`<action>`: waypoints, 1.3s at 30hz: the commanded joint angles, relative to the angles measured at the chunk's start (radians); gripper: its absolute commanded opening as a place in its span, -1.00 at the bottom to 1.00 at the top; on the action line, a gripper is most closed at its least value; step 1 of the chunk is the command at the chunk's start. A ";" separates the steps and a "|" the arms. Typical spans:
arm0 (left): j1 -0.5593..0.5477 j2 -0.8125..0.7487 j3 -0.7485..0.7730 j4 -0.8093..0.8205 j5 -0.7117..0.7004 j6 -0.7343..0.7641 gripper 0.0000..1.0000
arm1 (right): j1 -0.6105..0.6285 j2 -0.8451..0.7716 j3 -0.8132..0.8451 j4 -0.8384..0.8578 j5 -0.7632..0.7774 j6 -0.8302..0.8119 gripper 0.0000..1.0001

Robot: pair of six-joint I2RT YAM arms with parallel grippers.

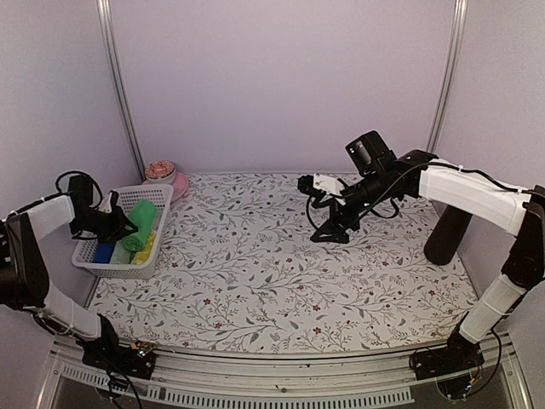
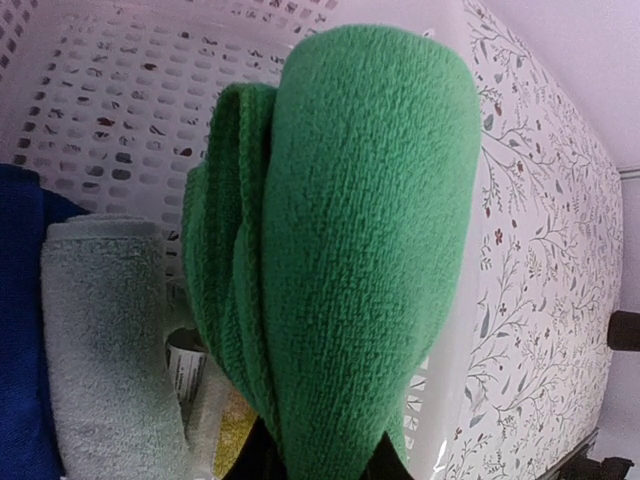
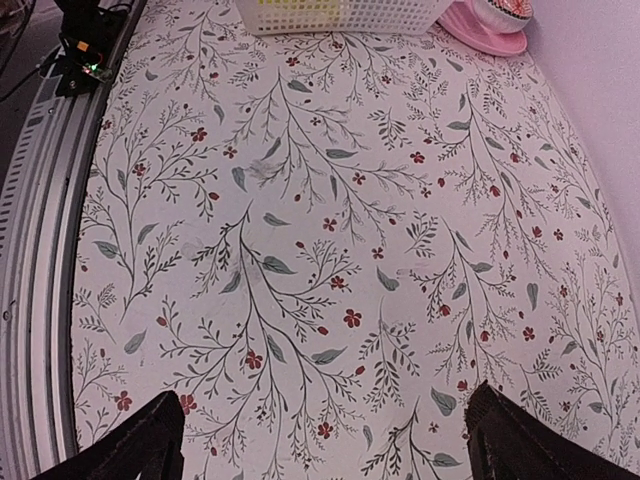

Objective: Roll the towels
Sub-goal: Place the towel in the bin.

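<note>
- The green towel (image 2: 350, 250) fills most of the left wrist view as a thick, folded-over roll. Its lower end is cut off at the picture's bottom edge, where two dark finger pads (image 2: 250, 462) pinch it.
- The left gripper (image 1: 128, 228) is clamped on this towel and holds it just over the white mesh basket (image 1: 119, 268) at the table's left edge. Whether the roll touches the basket's contents cannot be told.
- The yellow towel (image 1: 146, 249) lies in the basket under the green one. Only a sliver of it shows beside a small label, so its shape is hard to make out.
- The basket also holds a blue cloth (image 2: 20, 330) and a pale grey-green rolled towel (image 2: 105, 340) side by side, the blue one cut off at the frame's left edge.
- A pink bowl (image 1: 162, 175) stands just behind the basket, against the back wall.
- The left arm bends in from the left, its wrist level with the basket rim.
- The right arm reaches out above the middle of the flowered table (image 1: 255, 273), well apart from the basket.
- The right gripper (image 3: 335, 455) is spread wide with nothing between its fingers, only their dark tips showing in its own camera.
- A dark cylinder (image 1: 447, 234) stands at the table's right side, partly behind that arm.
</note>
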State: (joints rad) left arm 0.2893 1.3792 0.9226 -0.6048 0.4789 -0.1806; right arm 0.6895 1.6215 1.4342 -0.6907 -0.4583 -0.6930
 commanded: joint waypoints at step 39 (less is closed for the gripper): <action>0.102 -0.055 -0.104 -0.156 -0.071 -0.070 -0.56 | 0.132 -0.009 -0.052 0.055 0.009 -0.042 0.98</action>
State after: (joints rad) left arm 0.3801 1.2755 0.8253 -0.7502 0.4149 -0.2401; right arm 0.8173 1.6230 1.3945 -0.6487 -0.4503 -0.7269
